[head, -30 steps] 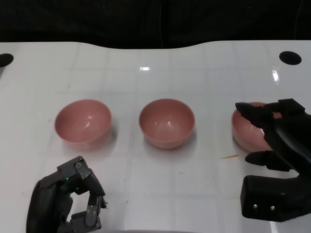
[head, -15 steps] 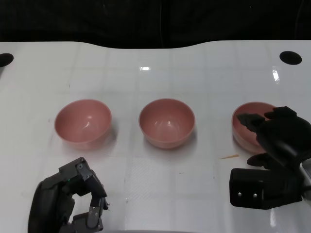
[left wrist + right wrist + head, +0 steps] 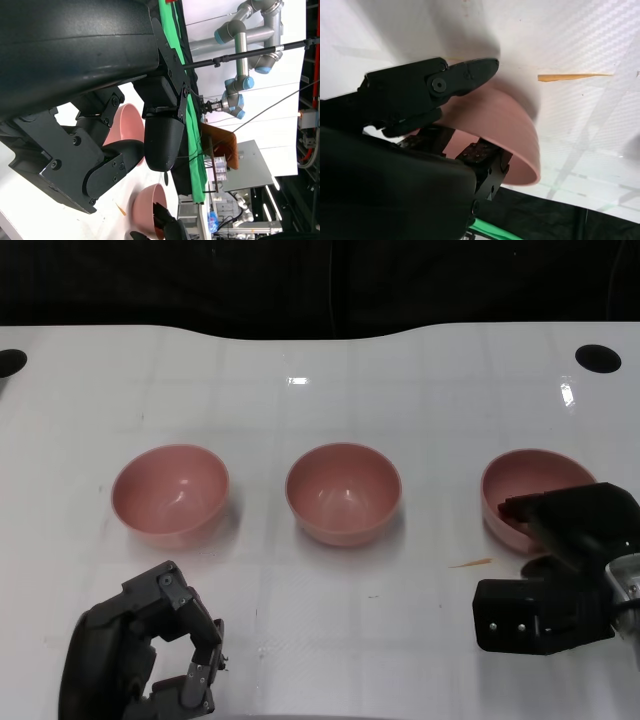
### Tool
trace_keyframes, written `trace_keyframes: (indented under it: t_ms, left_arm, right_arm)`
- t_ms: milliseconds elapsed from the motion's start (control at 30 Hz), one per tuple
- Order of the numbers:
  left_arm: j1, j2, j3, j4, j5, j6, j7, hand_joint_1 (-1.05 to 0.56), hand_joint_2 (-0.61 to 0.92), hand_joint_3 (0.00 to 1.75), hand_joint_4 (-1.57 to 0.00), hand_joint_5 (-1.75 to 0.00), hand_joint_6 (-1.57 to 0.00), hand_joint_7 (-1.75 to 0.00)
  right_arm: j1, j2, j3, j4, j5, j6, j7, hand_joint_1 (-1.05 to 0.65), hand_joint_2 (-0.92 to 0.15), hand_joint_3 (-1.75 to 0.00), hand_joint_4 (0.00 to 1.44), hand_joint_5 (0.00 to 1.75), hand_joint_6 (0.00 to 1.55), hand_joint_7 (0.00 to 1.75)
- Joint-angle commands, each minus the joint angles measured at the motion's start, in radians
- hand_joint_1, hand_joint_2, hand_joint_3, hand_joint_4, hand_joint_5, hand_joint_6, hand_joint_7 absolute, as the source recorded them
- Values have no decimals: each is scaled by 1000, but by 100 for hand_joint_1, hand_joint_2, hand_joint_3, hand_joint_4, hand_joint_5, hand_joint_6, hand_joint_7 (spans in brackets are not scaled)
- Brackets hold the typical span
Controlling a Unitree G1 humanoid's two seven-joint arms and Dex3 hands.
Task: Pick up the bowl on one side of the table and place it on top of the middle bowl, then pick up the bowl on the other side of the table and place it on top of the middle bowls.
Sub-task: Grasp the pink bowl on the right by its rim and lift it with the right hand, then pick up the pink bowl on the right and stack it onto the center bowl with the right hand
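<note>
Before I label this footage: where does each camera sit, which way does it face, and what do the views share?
Head view: high on the robot, looking down at the table with three pink bowls; both hands show, left hand and right hand.
Left wrist view: behind the left hand, turned sideways, looking across the table into the room.
Right wrist view: behind the right hand, close on the right bowl.
Shared: all three show the right bowl.

Three pink bowls upright in a row: left bowl, middle bowl, right bowl
</note>
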Motion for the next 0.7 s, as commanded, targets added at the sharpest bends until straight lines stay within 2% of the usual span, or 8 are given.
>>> trace_keyframes:
  t_ms: [33,67,100,167,267,333,433,700]
  left_arm:
    - [11,1,2,-16,5,4,12,-11,46,129,-89,-174,-86,-148]
    - [11,-1,2,-14,7,2,14,-11,44,132,-89,-174,-86,-148]
    - [10,-2,3,-13,10,2,15,-11,42,136,-89,-174,-86,-148]
    - [13,-4,3,-20,19,11,23,-11,40,139,-89,-175,-86,-148]
    - [10,-4,3,-20,24,15,26,-11,39,141,-89,-174,-86,-149]
    - [9,-5,3,-18,18,15,22,-11,39,141,-89,-174,-86,-148]
    - [9,-6,3,-19,22,16,24,-11,38,141,-89,-174,-86,-148]
    - [9,-6,3,-23,26,21,25,-11,38,142,-88,-174,-86,-149]
  right_arm:
    - [-34,-13,-2,80,36,-103,-153,-25,-89,-4,79,147,99,34]
    - [-42,-16,-4,103,43,-143,-212,-22,-89,-5,82,160,86,98]
    - [-50,-18,-5,121,47,-172,-258,-20,-91,-7,84,169,74,143]
    - [-68,-18,-7,147,58,-210,-313,-20,-92,-12,86,173,66,166]
    - [-94,-18,-3,177,61,-245,-376,-18,-91,-20,88,174,66,174]
    - [-106,-21,-4,179,66,-270,-407,-18,-68,-64,90,175,68,174]
    - [-114,-27,-6,144,72,-300,-433,-20,-51,-97,91,175,71,175]
    - [-96,-37,-20,-46,101,-357,-375,-17,-43,-119,92,175,74,175]
